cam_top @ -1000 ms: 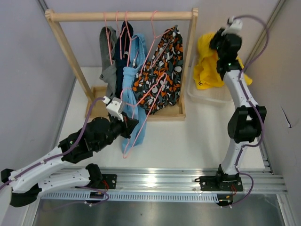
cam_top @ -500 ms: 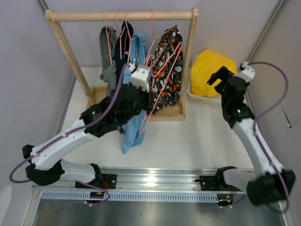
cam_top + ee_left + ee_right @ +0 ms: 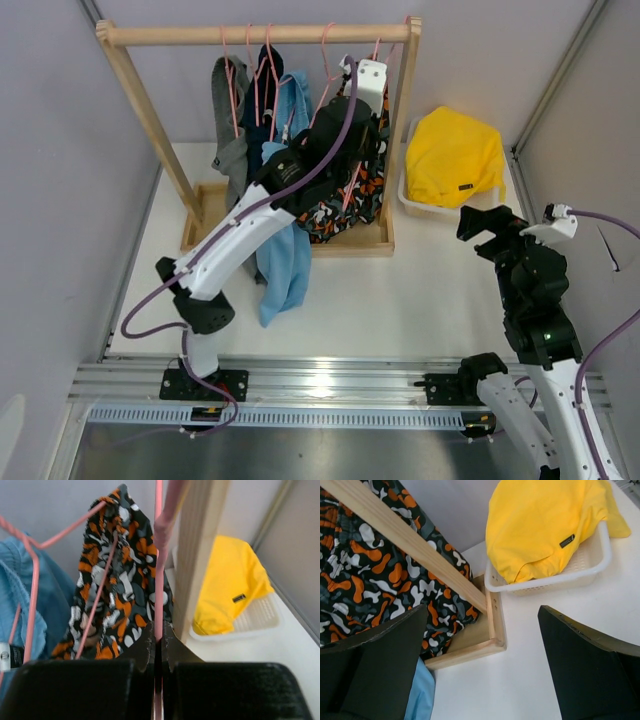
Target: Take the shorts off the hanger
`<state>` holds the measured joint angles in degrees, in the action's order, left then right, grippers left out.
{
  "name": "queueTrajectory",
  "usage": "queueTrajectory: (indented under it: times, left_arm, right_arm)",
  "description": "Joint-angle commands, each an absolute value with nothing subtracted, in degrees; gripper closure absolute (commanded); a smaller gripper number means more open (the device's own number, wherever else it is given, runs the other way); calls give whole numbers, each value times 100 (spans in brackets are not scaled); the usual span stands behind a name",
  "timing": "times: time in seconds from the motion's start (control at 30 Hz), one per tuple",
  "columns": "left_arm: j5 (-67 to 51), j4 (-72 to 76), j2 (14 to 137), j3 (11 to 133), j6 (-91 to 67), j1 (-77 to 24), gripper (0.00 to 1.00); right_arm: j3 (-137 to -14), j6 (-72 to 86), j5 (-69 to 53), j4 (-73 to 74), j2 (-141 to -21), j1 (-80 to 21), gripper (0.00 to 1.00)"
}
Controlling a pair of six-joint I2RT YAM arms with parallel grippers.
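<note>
The yellow shorts (image 3: 455,155) lie bunched in the white basket (image 3: 418,207), right of the rack; the right wrist view shows the shorts (image 3: 540,525) free of any hanger. My left gripper (image 3: 159,634) is shut on a bare pink hanger (image 3: 160,555), held high by the right post (image 3: 200,555) of the wooden rack, near the rail's right end (image 3: 385,33). My right gripper (image 3: 482,610) is open and empty above the table, on the near side of the basket (image 3: 555,580) and apart from it. In the top view the right gripper (image 3: 486,224) sits at mid-height at right.
On the rail (image 3: 260,34) hang a black, orange and white patterned garment (image 3: 335,205), a blue one (image 3: 285,260) and a grey one (image 3: 228,120) on pink hangers. The rack's wooden base frame (image 3: 492,615) lies on the white table. Grey walls close both sides.
The right gripper opened, left the yellow shorts in the basket and drew back toward the near edge. The left arm swung up and right, carrying the pink hanger to the rail's right end.
</note>
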<state>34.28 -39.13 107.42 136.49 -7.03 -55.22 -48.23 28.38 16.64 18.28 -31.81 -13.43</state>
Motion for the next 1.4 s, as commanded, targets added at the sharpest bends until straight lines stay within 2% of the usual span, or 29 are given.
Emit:
queueTrajectory:
  times: [0.0, 0.17, 0.43, 0.73, 0.87, 1.1, 1.13, 1.23, 1.27, 1.33, 1.37]
  left_arm:
    - [3384, -3877, 11178, 14492, -431, -5178, 100]
    - [2875, -2930, 11276, 14257, -475, -4668, 100]
    - [2515, -1996, 11742, 14643, -228, -4518, 100]
    - [1934, -1907, 12216, 14669, -650, -4491, 100]
    - [1785, -1872, 12454, 14652, -738, -4447, 88]
    - [1644, -2039, 12420, 14494, -879, -4368, 83]
    - [1617, -2065, 12228, 14432, -896, -4368, 80]
    - [1608, -2022, 11788, 13784, -888, -4456, 55]
    - [1617, -2013, 11447, 13642, -879, -4491, 42]
    - [1661, -2056, 11111, 13159, -844, -4605, 32]
    - [1670, -2100, 10796, 12983, -826, -4640, 23]
  right_arm:
    - [-4817, 2857, 1275, 2197, -2989, -1380, 0]
    - [-4606, 2839, 1020, 2250, -2743, -1380, 1]
    - [-4219, 2988, 747, 2276, -2400, -1397, 1]
    - [-4131, 2971, 650, 2303, -2382, -1389, 1]
    - [-4122, 2971, 589, 2417, -2364, -1397, 1]
    - [-4061, 3006, 493, 2470, -2338, -1397, 0]
    - [-4061, 3015, 501, 2444, -2338, -1397, 0]
    - [-4043, 3067, 440, 2400, -2373, -1397, 1]
    - [-4026, 3067, 431, 2382, -2382, -1406, 1]
    - [-4008, 3094, 396, 2356, -2408, -1415, 1]
    - [-3982, 3102, 387, 2347, -2426, -1424, 1]
